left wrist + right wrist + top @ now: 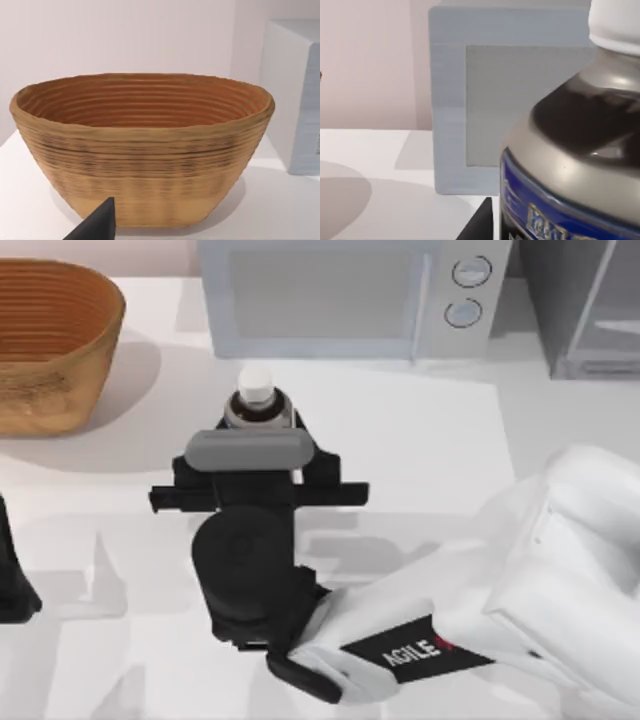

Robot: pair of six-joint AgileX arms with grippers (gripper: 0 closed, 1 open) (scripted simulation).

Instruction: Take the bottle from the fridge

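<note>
White table (420, 440) is carrying everything, with the fridge (590, 310) sitting at 1 o'clock in the top view and the light-grey microwave (340, 290) with 2 round knobs sitting at 12. At 10 o'clock the woven basket (45, 340) is resting. My right end effector (258, 440) is reaching to the table's middle, where the bottle (255, 400) is standing upright out on the table, away from the fridge; whether the fingers are gripping it I cannot tell. My left end effector (12, 585) is idling at 9 o'clock.

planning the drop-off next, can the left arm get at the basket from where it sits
Probably yes. The left gripper sits at the table's left edge, and its wrist view looks straight at the basket with bare table between. The right gripper is off at the bottle, out of that path.
</note>
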